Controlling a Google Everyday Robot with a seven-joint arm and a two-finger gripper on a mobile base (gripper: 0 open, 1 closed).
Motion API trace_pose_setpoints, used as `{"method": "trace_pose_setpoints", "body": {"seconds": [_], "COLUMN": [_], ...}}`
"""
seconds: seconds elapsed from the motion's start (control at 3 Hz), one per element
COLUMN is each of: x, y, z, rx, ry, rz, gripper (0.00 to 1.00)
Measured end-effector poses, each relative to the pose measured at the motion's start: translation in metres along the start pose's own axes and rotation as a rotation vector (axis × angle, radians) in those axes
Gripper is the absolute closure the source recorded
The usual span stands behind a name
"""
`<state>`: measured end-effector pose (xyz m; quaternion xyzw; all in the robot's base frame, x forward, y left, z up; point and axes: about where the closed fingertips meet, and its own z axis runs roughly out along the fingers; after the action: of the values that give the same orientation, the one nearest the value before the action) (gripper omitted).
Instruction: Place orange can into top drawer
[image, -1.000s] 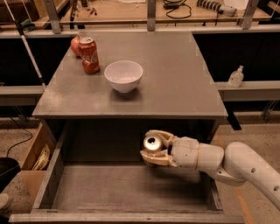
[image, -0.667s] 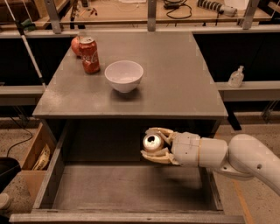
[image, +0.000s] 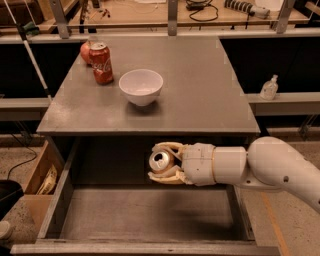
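Gripper: the cream-coloured two-finger gripper (image: 162, 162) is found just below the front edge of the tabletop, over the rear of the open drawer; it is carried on a white rounded arm (image: 260, 167) reaching in from 4 o'clock.
Jaws: clenched on the can, one finger above it and one beneath.
Task item: the slim orange-gold drink can with a silver pull-tab top (image: 161, 161) is held on its side, top turned toward the camera, above the drawer floor and not resting on it.
Drawer: the wide, shallow grey metal top drawer (image: 56, 200) is pulled out toward 6 o'clock; its flat bottom is exposed.
Tabletop: square grey tabletop (image: 200, 90).
Bowl: a white round bowl (image: 141, 86) is set upright at 12 o'clock of the held can.
Second can: a red Coca-Cola can (image: 101, 63) is stood upright at 10 o'clock of the bowl, near it but apart.
Floor item: a brown cardboard box (image: 37, 175) is seen at 9 o'clock of the drawer.
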<state>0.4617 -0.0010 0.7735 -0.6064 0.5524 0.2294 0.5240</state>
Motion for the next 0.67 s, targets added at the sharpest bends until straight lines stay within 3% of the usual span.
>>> {"method": "trace_pose_setpoints", "body": {"seconds": [0.67], "x": [-0.013], "y": [0.029], "z": [0.028], "rx": [-0.086], "ry": [0.009], "rz": [0.069], "gripper": [1.0]}}
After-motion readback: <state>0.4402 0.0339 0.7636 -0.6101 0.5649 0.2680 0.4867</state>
